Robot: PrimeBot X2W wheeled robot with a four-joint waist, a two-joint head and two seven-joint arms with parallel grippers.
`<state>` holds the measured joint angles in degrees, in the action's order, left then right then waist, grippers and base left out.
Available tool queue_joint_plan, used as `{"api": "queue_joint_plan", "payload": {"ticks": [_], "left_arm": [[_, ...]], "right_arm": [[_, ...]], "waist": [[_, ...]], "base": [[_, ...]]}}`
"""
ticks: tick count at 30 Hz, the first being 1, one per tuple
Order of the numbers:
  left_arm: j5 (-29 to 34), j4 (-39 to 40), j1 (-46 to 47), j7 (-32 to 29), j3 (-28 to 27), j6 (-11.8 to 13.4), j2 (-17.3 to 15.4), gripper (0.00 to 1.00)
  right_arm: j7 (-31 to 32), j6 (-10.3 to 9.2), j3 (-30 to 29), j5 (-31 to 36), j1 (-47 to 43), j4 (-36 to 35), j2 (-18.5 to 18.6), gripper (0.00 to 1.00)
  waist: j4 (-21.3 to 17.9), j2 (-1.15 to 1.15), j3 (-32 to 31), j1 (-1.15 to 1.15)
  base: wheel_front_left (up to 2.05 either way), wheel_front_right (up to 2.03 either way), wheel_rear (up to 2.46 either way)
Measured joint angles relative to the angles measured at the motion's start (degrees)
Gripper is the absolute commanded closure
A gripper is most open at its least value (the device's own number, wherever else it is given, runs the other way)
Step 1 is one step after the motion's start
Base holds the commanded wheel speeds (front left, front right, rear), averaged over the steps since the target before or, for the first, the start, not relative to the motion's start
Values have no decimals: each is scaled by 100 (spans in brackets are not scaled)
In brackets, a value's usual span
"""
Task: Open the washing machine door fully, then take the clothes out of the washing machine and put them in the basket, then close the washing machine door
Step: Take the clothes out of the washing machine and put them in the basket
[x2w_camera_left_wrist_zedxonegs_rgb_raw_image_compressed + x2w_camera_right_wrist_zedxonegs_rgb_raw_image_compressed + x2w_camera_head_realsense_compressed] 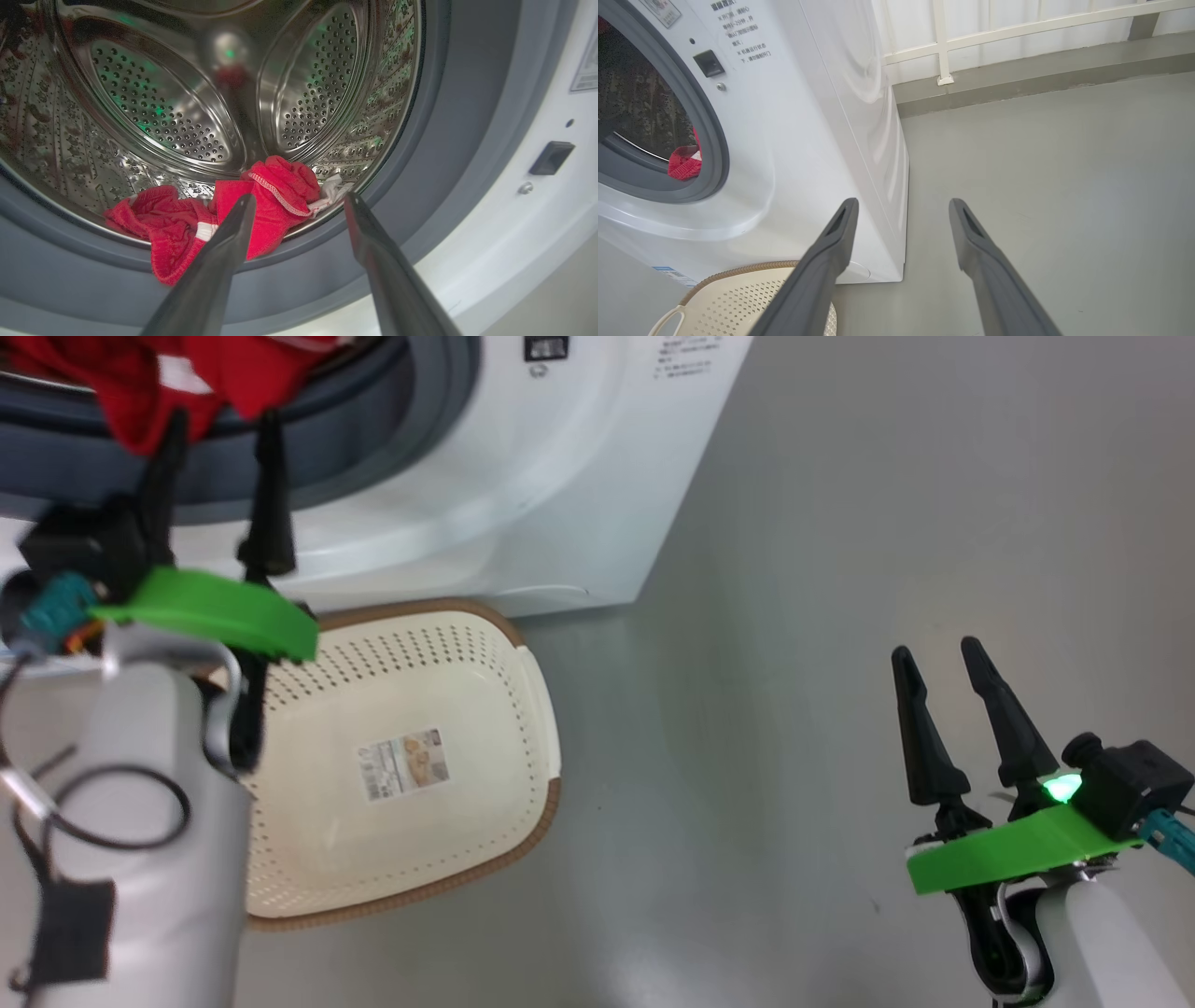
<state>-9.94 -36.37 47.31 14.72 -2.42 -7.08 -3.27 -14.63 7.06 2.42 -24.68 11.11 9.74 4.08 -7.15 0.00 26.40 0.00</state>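
Your left gripper (300, 198) is spread wide and empty, tips at the red clothes (275, 191) draped over the washing machine (523, 504) seal. Your right gripper (935, 649) is wide, empty, over floor. The basket (420, 607) sits below, its sticker (404, 763) unreadable, and the panel's Chinese print (738, 37) is too small.

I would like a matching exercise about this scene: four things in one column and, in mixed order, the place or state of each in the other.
1 the clothes
2 the basket
3 the left end effector
4 the right end effector

a on the floor, before the washing machine
b open, above bare floor
c at the front lip of the drum
d open, pointing into the drum

Pairs: 1-c, 2-a, 3-d, 4-b
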Motion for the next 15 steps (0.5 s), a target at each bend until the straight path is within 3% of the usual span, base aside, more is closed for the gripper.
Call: {"api": "queue_joint_plan", "payload": {"ticks": [15], "left_arm": [[256,-1606,1622,0,-298,105,-536,0]], "right_arm": [[-1,0,155,-42,241,9,-89,0]], "waist": [[-641,0,637,0]], "base": [[0,0,0]]}}
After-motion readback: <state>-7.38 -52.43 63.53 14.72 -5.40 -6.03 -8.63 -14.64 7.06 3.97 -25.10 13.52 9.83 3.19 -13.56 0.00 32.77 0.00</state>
